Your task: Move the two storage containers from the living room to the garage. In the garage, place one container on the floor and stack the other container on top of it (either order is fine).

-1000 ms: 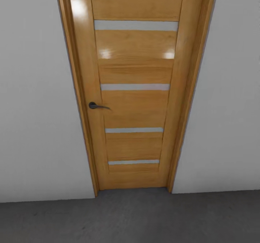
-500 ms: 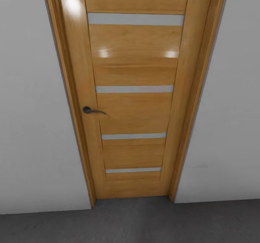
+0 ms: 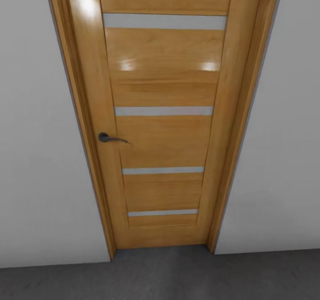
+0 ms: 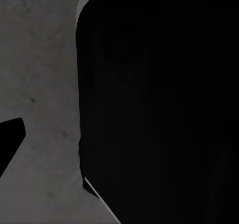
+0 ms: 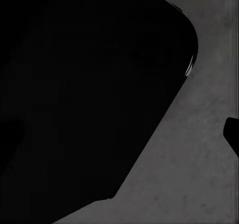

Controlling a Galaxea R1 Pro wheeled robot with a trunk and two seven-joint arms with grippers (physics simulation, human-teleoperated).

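we began at the pincers, and there was little to tell: in the left wrist view a large black shape stood close against the lens with a small dark tip beside it, over the mottled grey floor (image 4: pixel 45 84), and we could not tell whether the left pincer was released or clenched. the right wrist view gave the same, a black mass with a dark sliver at the frame's edge over the same floor, so the right pincer's state was also beyond us.

outward from there, the head view faced the honey-wood door (image 3: pixel 164 126), shut, with four frosted strips across it and a dark handle (image 3: pixel 109 138) on its left stile. white-grey walls (image 3: pixel 40 157) flanked the door and the concrete ran up to its foot, so we judged ourselves in the garage.

the two storage containers lay somewhere out of sight, so which way they lay from either pincer, how their long axes ran, and which arm stood nearer could not be read. we judged the door to be the way through.
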